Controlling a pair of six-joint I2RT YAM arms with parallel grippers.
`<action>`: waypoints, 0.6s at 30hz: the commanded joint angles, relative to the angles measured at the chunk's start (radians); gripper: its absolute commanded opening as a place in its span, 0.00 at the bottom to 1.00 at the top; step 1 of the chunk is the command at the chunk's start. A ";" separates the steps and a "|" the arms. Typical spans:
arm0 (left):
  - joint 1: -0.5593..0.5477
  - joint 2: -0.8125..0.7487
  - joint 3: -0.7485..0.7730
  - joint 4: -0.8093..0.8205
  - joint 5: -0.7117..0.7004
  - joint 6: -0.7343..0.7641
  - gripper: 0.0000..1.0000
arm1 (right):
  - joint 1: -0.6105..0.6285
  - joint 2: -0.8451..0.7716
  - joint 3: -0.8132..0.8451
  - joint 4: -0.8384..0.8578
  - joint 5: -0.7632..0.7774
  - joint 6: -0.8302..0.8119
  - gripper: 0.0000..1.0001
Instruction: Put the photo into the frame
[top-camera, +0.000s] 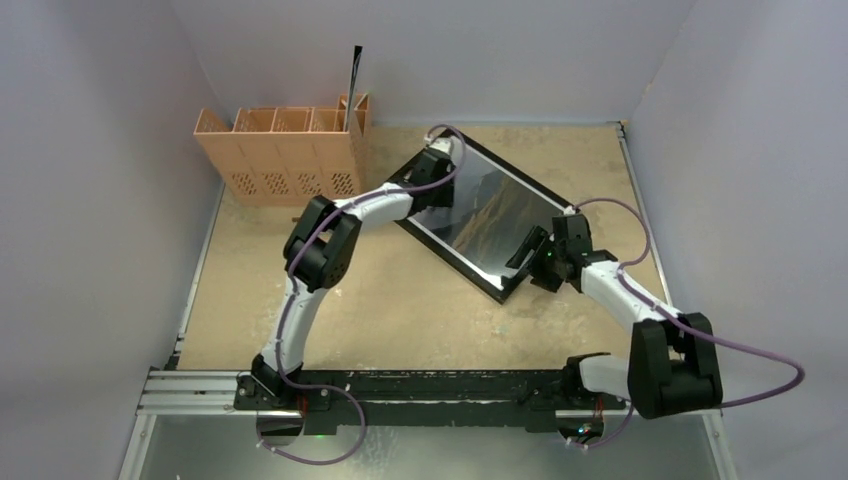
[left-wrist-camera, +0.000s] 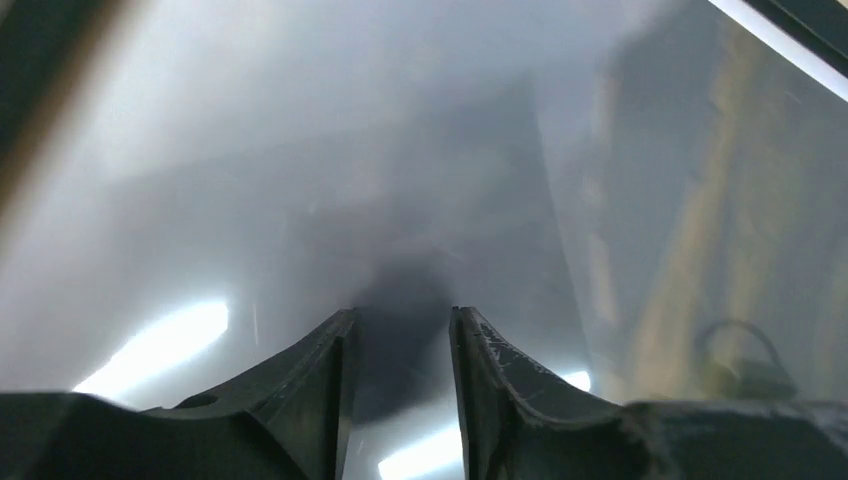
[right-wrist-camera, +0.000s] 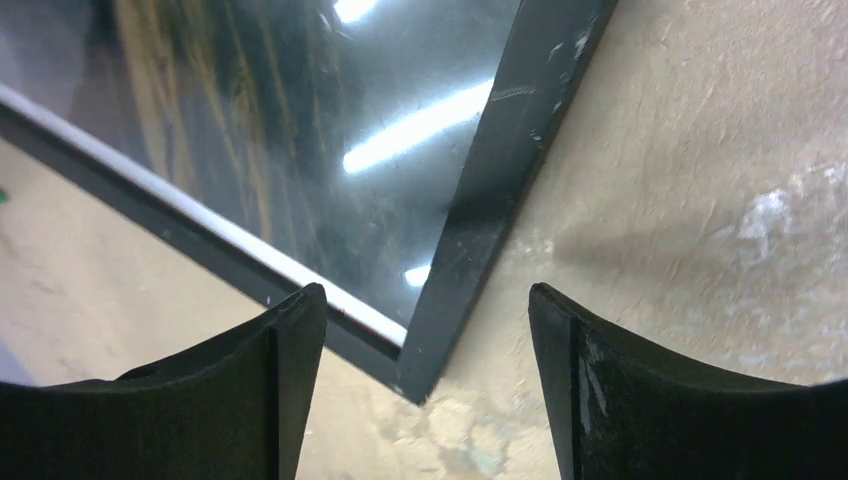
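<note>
Now I see photo (top-camera: 497, 215) in frame (right-wrist-camera: 500, 170), flat on table (top-camera: 400, 310). L gripper (left-wrist-camera: 402, 312) narrow, empty, over glass (left-wrist-camera: 300, 150), prob. steadying; R gripper (right-wrist-camera: 425, 290) wide, straddling corner, prob. to nudge.

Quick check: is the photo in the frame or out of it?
In: the photo shows under ceiling-light reflections, its white border tight inside the black frame, lying flat on the table.

You're in a robotics lab cell: a left arm (top-camera: 292, 310) and a right arm (top-camera: 622, 290) are bolted to an aluminium rail (top-camera: 190, 392) at the near edge of a beige table (top-camera: 400, 310). Purple cables (top-camera: 760, 385) trail from them, and plain pale walls (top-camera: 90, 200) close in 3 sides.
</note>
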 joint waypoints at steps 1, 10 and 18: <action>-0.064 -0.009 0.055 -0.074 0.076 0.003 0.44 | 0.012 -0.109 0.103 -0.147 0.097 0.117 0.77; -0.055 -0.124 0.057 -0.114 0.032 0.029 0.50 | 0.012 -0.174 0.183 -0.237 0.265 0.135 0.79; -0.056 -0.324 -0.141 -0.089 0.045 -0.046 0.54 | 0.012 -0.009 0.344 0.000 0.211 -0.020 0.79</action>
